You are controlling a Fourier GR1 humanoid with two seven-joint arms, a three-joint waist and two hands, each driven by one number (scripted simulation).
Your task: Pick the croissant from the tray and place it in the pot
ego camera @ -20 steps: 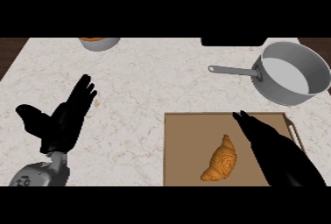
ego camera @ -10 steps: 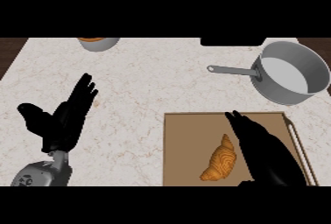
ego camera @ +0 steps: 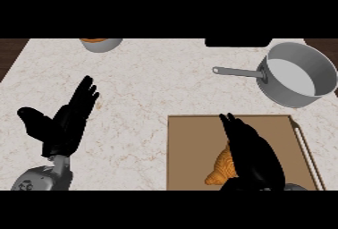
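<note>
A pale marble-patterned counter [ego camera: 165, 80] filled the view, seen steeply from above. On its lower right lay a flat brown tray [ego camera: 191, 152] with a thin light rail along its right edge. Up at the right, just beyond the tray's far edge, stood a grey metal pot [ego camera: 298, 74], its pale inside showing and its straight handle [ego camera: 236, 71] pointing left over the counter.

The right hand [ego camera: 251, 152] reached in from the bottom edge and lay over the middle of the tray, its black fingers [ego camera: 232, 127] straight and held together, pointing toward the tray's far edge; it was open and gripped nothing. The left hand [ego camera: 63, 127] rested at the left side of the counter, also open, fingers up and spread a little, thumb out to the left, with the grey forearm [ego camera: 40, 179] beneath it at the lower edge.

The croissant [ego camera: 221, 167] lay on the tray, toward its near part, just left of the right hand and partly hidden beneath it; whether the hand touched the pastry could not be told. It was golden-orange, lying roughly lengthwise up the tray.

At the counter's far edge sat a small grey bowl [ego camera: 102, 44] with something orange inside, cut off by the frame, and farther right a dark flat object [ego camera: 238, 42], too cropped to identify.
</note>
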